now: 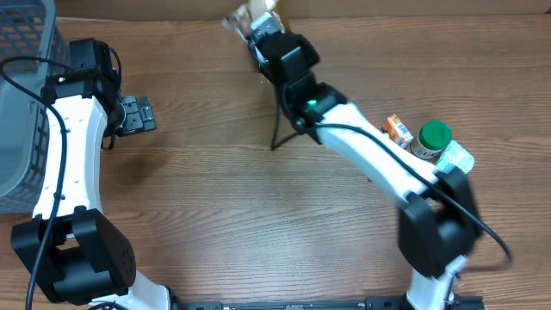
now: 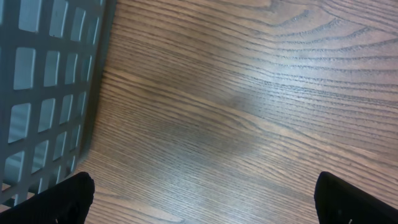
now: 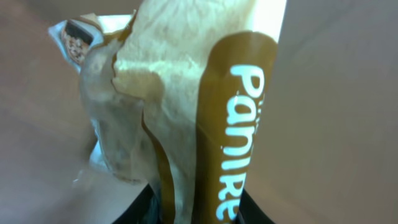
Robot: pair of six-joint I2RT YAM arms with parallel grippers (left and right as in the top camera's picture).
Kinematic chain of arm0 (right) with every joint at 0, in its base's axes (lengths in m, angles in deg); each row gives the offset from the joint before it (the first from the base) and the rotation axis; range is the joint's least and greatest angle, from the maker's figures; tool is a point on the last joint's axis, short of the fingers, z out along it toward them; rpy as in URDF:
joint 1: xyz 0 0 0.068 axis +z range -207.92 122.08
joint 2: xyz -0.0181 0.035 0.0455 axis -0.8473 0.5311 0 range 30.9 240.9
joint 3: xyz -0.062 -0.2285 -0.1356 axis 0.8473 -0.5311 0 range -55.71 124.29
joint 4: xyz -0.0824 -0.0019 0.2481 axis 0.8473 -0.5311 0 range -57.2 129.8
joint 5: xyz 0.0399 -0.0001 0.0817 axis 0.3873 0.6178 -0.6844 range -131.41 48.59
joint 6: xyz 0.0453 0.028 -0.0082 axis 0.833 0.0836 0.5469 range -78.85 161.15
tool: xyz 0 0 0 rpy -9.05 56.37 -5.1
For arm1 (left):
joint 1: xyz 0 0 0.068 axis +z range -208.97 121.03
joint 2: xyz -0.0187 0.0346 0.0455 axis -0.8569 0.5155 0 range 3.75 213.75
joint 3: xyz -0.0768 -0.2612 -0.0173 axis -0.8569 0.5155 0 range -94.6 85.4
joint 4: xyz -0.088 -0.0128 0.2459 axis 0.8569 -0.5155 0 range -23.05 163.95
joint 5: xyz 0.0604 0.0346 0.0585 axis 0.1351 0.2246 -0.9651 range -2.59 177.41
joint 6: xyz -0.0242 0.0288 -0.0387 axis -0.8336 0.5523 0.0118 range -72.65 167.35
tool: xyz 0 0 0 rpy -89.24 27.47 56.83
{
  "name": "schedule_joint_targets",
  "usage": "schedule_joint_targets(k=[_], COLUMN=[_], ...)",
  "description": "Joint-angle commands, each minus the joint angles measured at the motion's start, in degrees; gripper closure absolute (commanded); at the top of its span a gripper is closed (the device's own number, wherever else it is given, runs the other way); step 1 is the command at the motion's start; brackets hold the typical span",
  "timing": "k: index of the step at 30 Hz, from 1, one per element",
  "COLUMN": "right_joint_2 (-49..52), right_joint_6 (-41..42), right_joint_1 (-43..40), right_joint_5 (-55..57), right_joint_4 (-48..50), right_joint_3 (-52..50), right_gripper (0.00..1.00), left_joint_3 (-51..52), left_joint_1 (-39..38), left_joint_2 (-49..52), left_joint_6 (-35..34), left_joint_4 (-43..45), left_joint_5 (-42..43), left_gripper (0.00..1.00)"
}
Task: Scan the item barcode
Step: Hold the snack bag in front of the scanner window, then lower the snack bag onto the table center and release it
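The item is a cream and brown snack packet (image 3: 186, 106) with pale blue lettering; no barcode shows on the side I see. My right gripper (image 3: 199, 211) is shut on the packet's lower end, a dark finger on either side. Overhead, the packet (image 1: 250, 15) is held up at the table's far edge by the right gripper (image 1: 263, 36). My left gripper (image 1: 138, 114) hovers at the left beside the basket. It stands open (image 2: 205, 199) over bare wood, with nothing between its fingers (image 2: 74, 196).
A grey plastic basket (image 1: 21, 103) fills the left edge, and its wall (image 2: 43, 93) is close to my left fingers. At the right stand a green-lidded jar (image 1: 433, 138), a small orange box (image 1: 398, 129) and a white-teal packet (image 1: 456, 159). A black cable (image 1: 280, 129) hangs under the right arm.
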Motion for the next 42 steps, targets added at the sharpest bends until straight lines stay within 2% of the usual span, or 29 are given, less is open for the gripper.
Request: schedule_joint_targets(k=[1, 4, 7, 10, 13, 14, 15, 17, 20, 21, 29, 42], right_joint_2=[-4.8, -5.3, -4.8, -4.8, -4.8, -4.8, -4.8, -4.8, -4.8, -4.8, -4.8, -4.8], right_joint_6=[9.7, 11.1, 11.1, 11.1, 11.6, 12.9, 14.4, 17.2, 19.6, 19.7, 19.6, 19.6], right_joint_1=[-0.3, -0.5, -1.0, -2.3, -3.9, -4.5, -5.3, -7.1, -10.2, -11.0, -14.7, -14.7], right_joint_5=[-8.0, -14.2, -18.3, -18.8, -18.8, -18.6, -18.6, -18.6, -18.6, -18.6, -18.6, -18.6], right_joint_4=[-13.7, -31.3, -43.5, -48.4, -49.1, -49.1, -49.0, -48.7, -48.6, -48.6, -48.8, -48.8], right_joint_3=[0.6, 0.6, 0.3, -1.0, -2.3, -2.5, -2.5, -2.5, -2.5, -2.5, -2.5, -2.5], right_gripper=[0.96, 0.93, 0.79, 0.78, 0.77, 0.72, 0.63, 0.39, 0.14, 0.0, 0.0, 0.0], left_joint_3=[-0.1, -0.1, -0.1, -0.1, -0.1, -0.1, -0.1, -0.1, -0.1, -0.1, -0.1, -0.1], left_joint_1=[-0.4, -0.4, -0.4, -0.4, -0.4, -0.4, -0.4, -0.4, -0.4, -0.4, -0.4, -0.8], left_joint_2=[0.0, 0.0, 0.0, 0.0, 0.0, 0.0, 0.0, 0.0, 0.0, 0.0, 0.0, 0.0], left_joint_6=[1.0, 1.0, 1.0, 1.0, 1.0, 1.0, 1.0, 1.0, 1.0, 1.1, 1.0, 1.0], left_joint_4=[0.1, 0.1, 0.1, 0.1, 0.1, 0.1, 0.1, 0.1, 0.1, 0.1, 0.1, 0.1], left_joint_5=[0.1, 0.1, 0.1, 0.1, 0.1, 0.1, 0.1, 0.1, 0.1, 0.1, 0.1, 0.1], left_gripper=[0.0, 0.0, 0.0, 0.0, 0.0, 0.0, 0.0, 0.0, 0.0, 0.0, 0.0, 0.0])
